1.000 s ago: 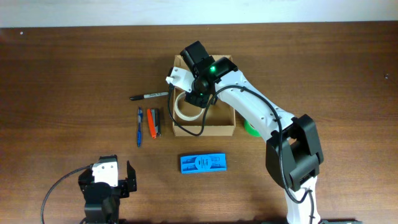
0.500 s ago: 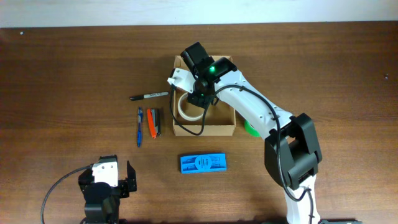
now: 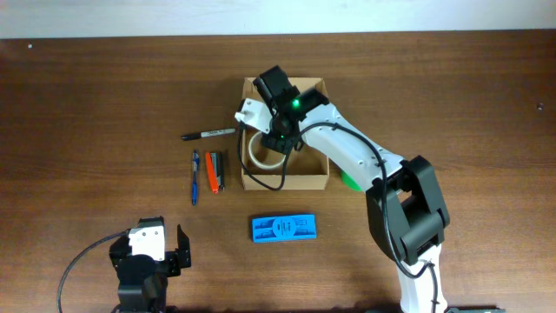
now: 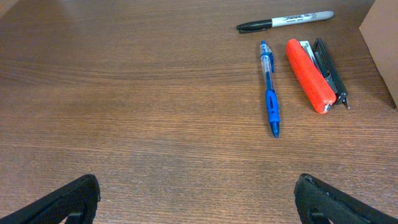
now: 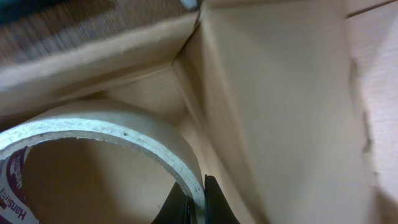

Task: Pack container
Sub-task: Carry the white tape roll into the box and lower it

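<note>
Right claw (image 5: 198, 202) is pinching the wall of the tape roll (image 5: 124, 134) between closed fingers, reaching down inside the container (image 3: 287, 183), which is sitting open-topped near the middle of the table (image 3: 104, 104). By the look of it, the roll is being set into the box; the next move is calling for a release and a straight lift clear of the cardboard wall. Left claw (image 3: 148, 261) is resting spread wide and empty, well apart, while the marker (image 4: 285, 21) and blue pen (image 4: 268, 93) are lying just beside the container

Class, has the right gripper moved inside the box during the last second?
Yes, slightly: the right gripper edged toward the near wall of the container.
</note>
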Tool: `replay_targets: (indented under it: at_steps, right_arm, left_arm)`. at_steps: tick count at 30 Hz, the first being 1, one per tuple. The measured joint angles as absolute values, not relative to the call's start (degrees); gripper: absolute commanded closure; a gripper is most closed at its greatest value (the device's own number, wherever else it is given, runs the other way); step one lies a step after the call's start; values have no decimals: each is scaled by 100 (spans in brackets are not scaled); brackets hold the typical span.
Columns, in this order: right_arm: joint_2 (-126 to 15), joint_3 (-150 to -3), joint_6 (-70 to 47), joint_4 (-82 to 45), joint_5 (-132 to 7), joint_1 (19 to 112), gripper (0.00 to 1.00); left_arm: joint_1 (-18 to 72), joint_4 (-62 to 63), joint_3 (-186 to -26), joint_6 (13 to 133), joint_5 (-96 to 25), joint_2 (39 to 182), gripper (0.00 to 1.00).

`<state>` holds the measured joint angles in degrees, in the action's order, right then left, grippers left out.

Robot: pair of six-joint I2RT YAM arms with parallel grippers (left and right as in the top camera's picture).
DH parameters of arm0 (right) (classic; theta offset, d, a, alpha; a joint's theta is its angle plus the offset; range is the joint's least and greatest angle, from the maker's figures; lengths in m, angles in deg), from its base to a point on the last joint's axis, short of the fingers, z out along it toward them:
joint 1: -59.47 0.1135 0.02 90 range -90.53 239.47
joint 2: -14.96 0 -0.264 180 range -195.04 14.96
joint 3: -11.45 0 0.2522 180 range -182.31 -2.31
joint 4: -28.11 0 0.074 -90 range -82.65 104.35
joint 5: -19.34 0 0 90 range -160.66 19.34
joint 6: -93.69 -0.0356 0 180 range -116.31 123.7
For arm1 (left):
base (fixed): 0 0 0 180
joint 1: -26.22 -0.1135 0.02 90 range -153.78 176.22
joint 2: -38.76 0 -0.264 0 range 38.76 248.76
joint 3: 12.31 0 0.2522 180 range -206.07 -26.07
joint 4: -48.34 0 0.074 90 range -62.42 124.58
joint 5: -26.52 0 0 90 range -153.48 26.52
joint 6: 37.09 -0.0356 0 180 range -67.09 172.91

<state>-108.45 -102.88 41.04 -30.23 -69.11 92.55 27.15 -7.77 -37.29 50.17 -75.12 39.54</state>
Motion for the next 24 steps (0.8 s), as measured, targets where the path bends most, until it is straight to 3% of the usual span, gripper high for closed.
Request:
replay_targets:
  at_steps: [6, 7, 9, 10, 24]
  right_arm:
    - [-10883, -9967, 4104, -2748, -6911, 9255, 96]
    - [-10885, -9967, 4104, -2722, -6911, 9255, 91]
    - [-10885, -9967, 4069, -2687, -6911, 9255, 61]
    - [-10887, -9967, 4073, -2678, -6909, 9255, 58]
    - [-10885, -9967, 4119, -2582, -6892, 9255, 50]
  left_arm:
    - [2715, -777, -3731, 5017, -7512, 3954, 0]
    - [2715, -777, -3731, 5017, -7512, 3954, 1]
    - [2715, -777, -3729, 5017, -7512, 3954, 1]
    - [2715, -777, -3731, 5017, -7512, 3954, 0]
    - [2715, -777, -3731, 5017, -7512, 3954, 0]
